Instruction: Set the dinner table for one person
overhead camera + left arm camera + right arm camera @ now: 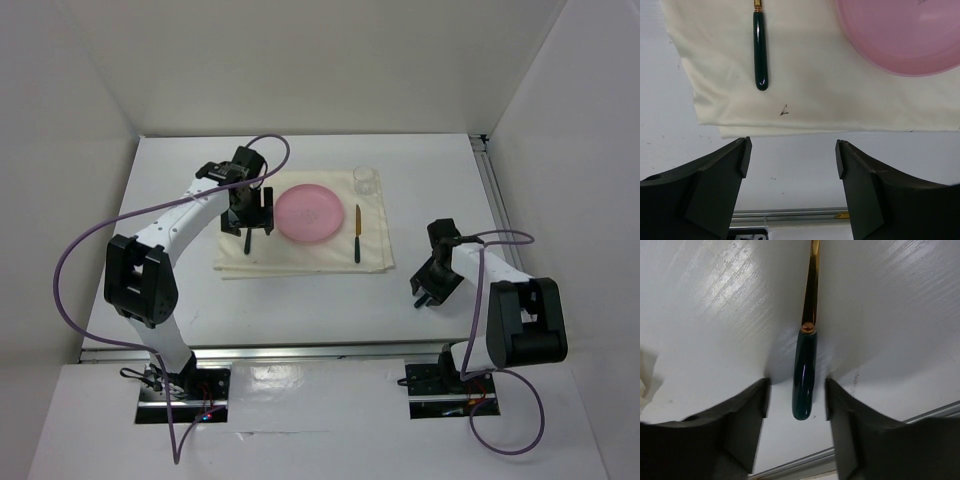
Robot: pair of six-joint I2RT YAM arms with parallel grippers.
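On the white dinner table (300, 310) lies a cream cloth mat (300, 255) with a pink plate (308, 213) on it. A green-handled gold utensil (357, 232) lies right of the plate. Another green handle (247, 243) lies left of it, just below my left gripper (247, 215). The left wrist view shows that handle (760, 50), the plate (905, 35) and my left gripper (792, 157) open and empty above the mat's near edge. My right gripper (796, 387) is low on the bare table, open, its fingers either side of a third green handle (805, 375) with small gaps.
A clear glass (365, 178) stands at the mat's far right corner. Silver rails run along the near edge (300, 350) and the right edge (492, 200) of the table. White walls enclose the back and sides. My right gripper (422, 293) sits right of the mat.
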